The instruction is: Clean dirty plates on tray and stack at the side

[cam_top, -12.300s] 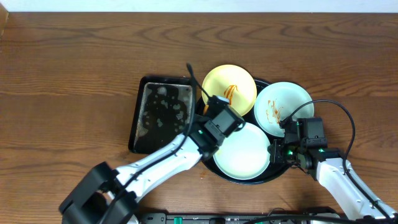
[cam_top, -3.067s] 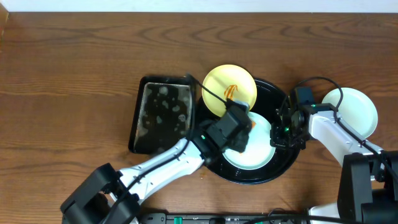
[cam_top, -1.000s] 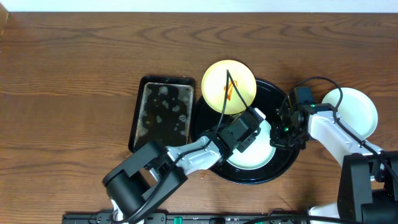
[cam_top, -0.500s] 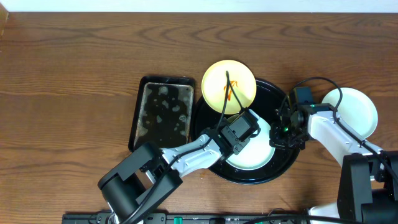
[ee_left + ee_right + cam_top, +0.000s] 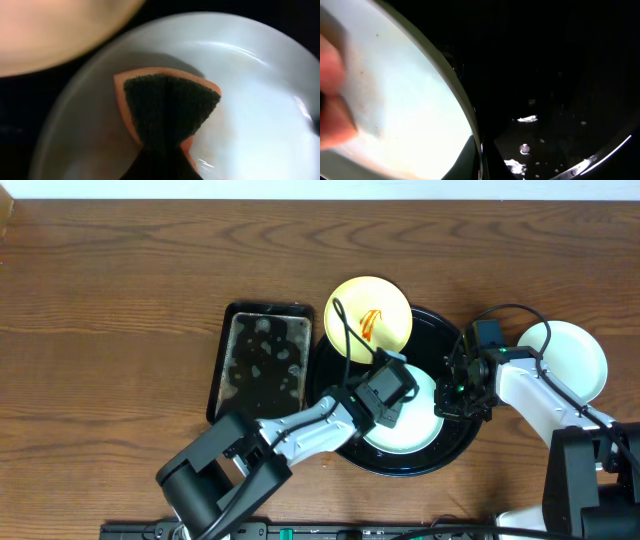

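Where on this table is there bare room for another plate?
Bare wooden table lies left of the rectangular black pan and beyond the pale yellow plate. The round glossy black tray is crowded: pale mint plate, left gripper, right gripper.

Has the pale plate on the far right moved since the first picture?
Yes: the plate went right, off the black tray onto the table.

Pale plate on black tray
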